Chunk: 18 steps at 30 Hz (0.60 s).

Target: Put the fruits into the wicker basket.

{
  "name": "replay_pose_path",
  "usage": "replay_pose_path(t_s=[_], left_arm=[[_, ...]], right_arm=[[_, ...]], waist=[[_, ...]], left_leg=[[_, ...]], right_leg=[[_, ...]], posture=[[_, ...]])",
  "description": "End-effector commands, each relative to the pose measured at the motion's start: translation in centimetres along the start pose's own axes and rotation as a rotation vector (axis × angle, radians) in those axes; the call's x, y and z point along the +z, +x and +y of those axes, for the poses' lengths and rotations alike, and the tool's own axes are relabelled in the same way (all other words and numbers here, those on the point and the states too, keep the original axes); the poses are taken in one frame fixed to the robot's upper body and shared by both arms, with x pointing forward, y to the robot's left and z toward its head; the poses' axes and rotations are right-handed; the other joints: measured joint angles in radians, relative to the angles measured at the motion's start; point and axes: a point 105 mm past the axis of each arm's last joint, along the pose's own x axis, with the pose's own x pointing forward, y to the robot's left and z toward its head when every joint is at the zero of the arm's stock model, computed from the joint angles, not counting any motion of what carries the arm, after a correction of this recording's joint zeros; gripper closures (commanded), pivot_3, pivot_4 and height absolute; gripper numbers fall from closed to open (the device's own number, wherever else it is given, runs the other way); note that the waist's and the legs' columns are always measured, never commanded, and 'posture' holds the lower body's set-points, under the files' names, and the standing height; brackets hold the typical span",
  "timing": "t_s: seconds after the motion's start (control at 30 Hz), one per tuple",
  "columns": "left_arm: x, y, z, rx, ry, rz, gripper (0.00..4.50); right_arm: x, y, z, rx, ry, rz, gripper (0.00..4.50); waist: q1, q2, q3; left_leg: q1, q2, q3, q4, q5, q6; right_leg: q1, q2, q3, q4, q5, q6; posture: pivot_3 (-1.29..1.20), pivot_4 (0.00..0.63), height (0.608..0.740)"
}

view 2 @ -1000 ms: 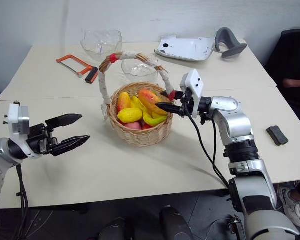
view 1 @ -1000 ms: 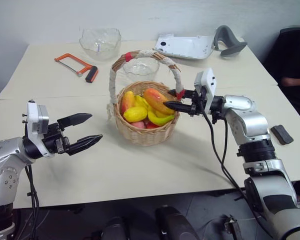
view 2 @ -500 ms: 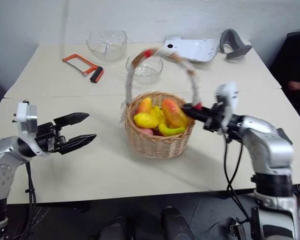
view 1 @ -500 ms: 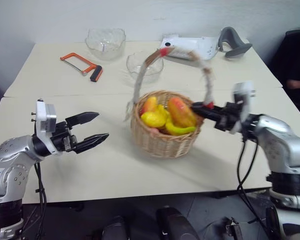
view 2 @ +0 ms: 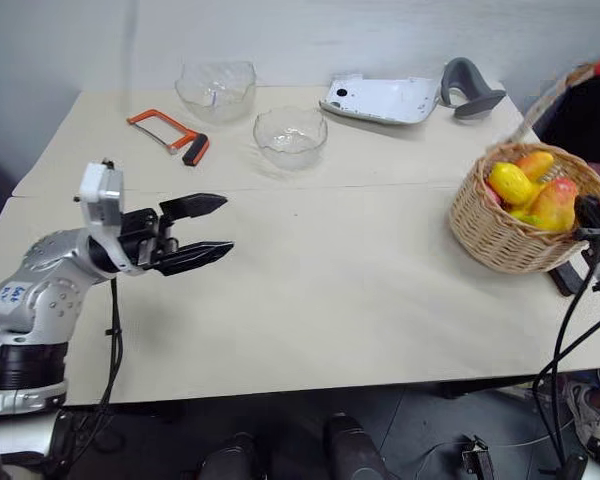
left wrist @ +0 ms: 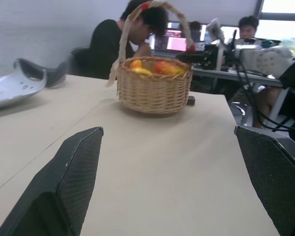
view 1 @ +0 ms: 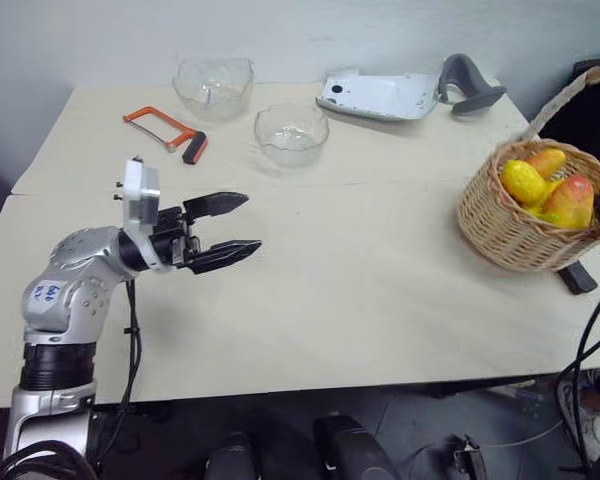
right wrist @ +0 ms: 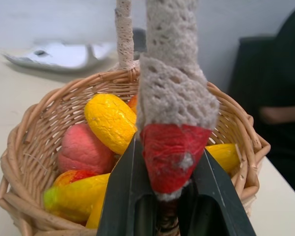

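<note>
- The wicker basket (view 2: pixel 510 235) sits at the far right edge of the pale surface (view 2: pixel 330 290), tilted a little, with its cloth-wrapped handle (right wrist: pixel 172 73) rising above it.
- The fruits (view 2: pixel 530 190) lie inside the basket: a yellow lemon (right wrist: pixel 110 120), a pink-red piece (right wrist: pixel 83 147), a red-orange mango (view 2: pixel 555 205) and more yellow pieces.
- The right gripper (right wrist: pixel 169 196) has its two black fingers closed on the red-taped foot of the handle, at the basket's near rim.
- The left gripper (view 1: pixel 225 230) hovers above the left part of the surface, pointing right toward the basket, its fingers spread wide with nothing between them; it is well apart from the basket.
- Two clear glass bowls (view 1: pixel 292 132) stand at the far side, with an orange hacksaw (view 1: pixel 160 132) to their left.
- A white and grey device (view 1: pixel 400 92) lies at the far right.
- A small black block (view 1: pixel 578 277) lies just beside the basket's base.
- In the left wrist view, a person in black (left wrist: pixel 108 46) sits behind the basket.
</note>
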Motion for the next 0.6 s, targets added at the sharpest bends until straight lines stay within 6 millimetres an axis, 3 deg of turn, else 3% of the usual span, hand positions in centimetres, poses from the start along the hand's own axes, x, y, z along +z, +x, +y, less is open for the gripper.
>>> replay_pose_path(t_s=[0.03, 0.27, 0.5, 0.6], left_arm=[[0.2, 0.6, -0.3, -0.041, 0.033, -0.001, 0.0], [-0.2, -0.1, 0.0, -0.018, 0.03, 0.009, 0.0], [-0.7, -1.0, 0.2, 0.014, 0.024, 0.025, 0.0], [-0.8, -1.4, 0.4, 0.026, 0.029, 0.039, 0.0]], right_arm=[[0.6, 1.3, 0.3, 0.026, -0.045, -0.052, 4.36], [1.0, 3.1, 1.0, 0.087, 0.004, -0.105, 4.36], [1.1, 4.9, 3.4, 0.164, 0.074, -0.106, 4.36], [0.7, 5.1, 3.9, 0.192, 0.083, -0.079, 3.44]], waist=[[-0.005, 0.001, 0.0], [-0.002, 0.001, 0.0], [-0.004, 0.001, 0.0], [-0.002, 0.001, 0.0]], left_leg=[[0.001, 0.0, 0.0, 0.0, 0.0, 0.0], [0.0, 0.001, -0.001, 0.001, 0.0, 0.0], [0.0, 0.001, -0.001, 0.001, 0.0, -0.001], [0.0, 0.001, -0.001, 0.001, 0.0, -0.001]], right_leg=[[0.0, 0.001, 0.001, 0.0, 0.0, 0.0], [0.0, 0.002, 0.003, 0.0, 0.0, 0.0], [0.0, 0.003, 0.003, 0.001, 0.0, 0.0], [0.0, 0.003, 0.003, 0.001, 0.0, 0.0]], posture=[[0.0, 0.15, 0.74], [0.0, 0.15, 0.74], [0.0, 0.15, 0.74], [0.0, 0.15, 0.74]])
